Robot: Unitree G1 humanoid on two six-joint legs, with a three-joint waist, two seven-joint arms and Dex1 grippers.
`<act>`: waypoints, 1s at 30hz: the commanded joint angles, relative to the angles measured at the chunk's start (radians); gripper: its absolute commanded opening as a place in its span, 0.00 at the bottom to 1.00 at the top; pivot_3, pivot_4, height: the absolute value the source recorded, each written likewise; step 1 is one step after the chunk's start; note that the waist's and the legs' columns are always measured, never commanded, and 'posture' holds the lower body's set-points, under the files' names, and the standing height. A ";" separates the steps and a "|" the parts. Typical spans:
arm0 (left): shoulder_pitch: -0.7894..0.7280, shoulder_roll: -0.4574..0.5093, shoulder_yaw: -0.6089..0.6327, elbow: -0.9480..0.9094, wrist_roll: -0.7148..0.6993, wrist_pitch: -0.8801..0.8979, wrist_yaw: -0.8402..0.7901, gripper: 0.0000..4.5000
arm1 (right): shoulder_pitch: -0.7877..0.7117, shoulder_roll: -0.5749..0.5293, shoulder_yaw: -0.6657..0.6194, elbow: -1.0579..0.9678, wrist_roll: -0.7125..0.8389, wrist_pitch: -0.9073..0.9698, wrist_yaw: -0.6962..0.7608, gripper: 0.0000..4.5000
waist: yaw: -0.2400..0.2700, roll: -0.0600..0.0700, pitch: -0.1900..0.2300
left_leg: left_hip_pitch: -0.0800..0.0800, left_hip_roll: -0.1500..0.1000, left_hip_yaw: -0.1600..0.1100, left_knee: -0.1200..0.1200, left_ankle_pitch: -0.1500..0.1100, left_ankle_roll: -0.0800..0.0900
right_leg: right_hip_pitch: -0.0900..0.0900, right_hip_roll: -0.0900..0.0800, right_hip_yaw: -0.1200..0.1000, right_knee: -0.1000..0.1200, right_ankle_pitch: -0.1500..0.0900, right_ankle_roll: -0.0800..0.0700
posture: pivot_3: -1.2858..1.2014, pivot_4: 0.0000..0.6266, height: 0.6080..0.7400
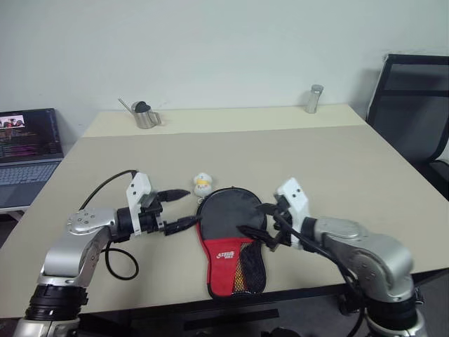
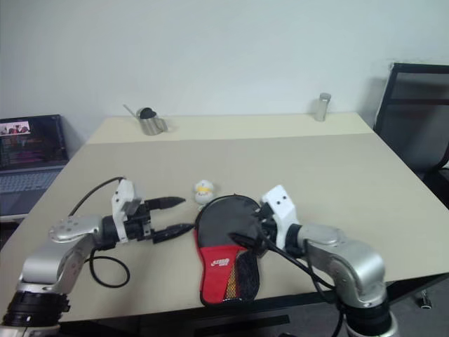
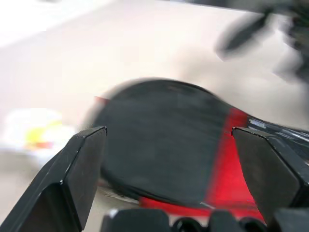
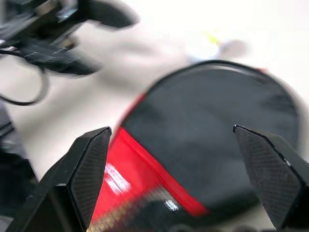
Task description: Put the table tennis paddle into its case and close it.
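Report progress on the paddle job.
Looks done: no paddle lies loose; the case lies flat on the table, seemingly with the paddle inside. In hand: nothing; left pincer and right pincer flank it, open. Left: whether the zipper is shut, I can't tell.

Looks like an office or small lab room. Wide beige table (image 1: 337,168) set against a plain white wall (image 1: 224,42). Open laptop (image 1: 28,151) with a lit screen on a lower surface off the table's left edge. Black office chair (image 1: 414,105) just beyond its right side. Small metal pot (image 1: 145,114) and a metal shaker (image 1: 314,99) standing at the table's far edge, near the wall.
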 commanded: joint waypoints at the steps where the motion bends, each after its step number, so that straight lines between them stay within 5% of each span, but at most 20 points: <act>1: -0.025 0.002 0.033 0.025 0.022 -0.028 0.044 1.00 | -0.030 0.026 0.125 0.129 -0.084 -0.168 0.006 0.99 | -0.001 0.000 0.000 | 0.000 0.000 0.000 0.000 0.000 0.000 | 0.000 0.000 0.000 0.000 0.000 0.000 | 0.52 0.24 1.00; 12: -0.151 -0.066 -0.017 0.193 0.145 -0.038 0.217 1.00 | -0.051 0.089 0.203 0.356 -0.222 -0.361 -0.022 0.99 | 0.005 -0.003 -0.001 | 0.000 -0.001 0.000 0.002 0.000 0.000 | 0.001 0.000 0.000 0.002 0.000 0.001 | 0.52 0.24 1.00; 30: -0.619 -0.287 -0.129 0.921 0.327 -0.142 0.238 1.00 | -0.064 0.124 0.206 0.384 -0.268 -0.377 -0.025 0.99 | 0.016 -0.004 -0.001 | 0.000 -0.003 0.001 0.002 0.000 0.000 | 0.000 0.001 0.000 0.002 0.001 0.001 | 0.52 0.24 1.00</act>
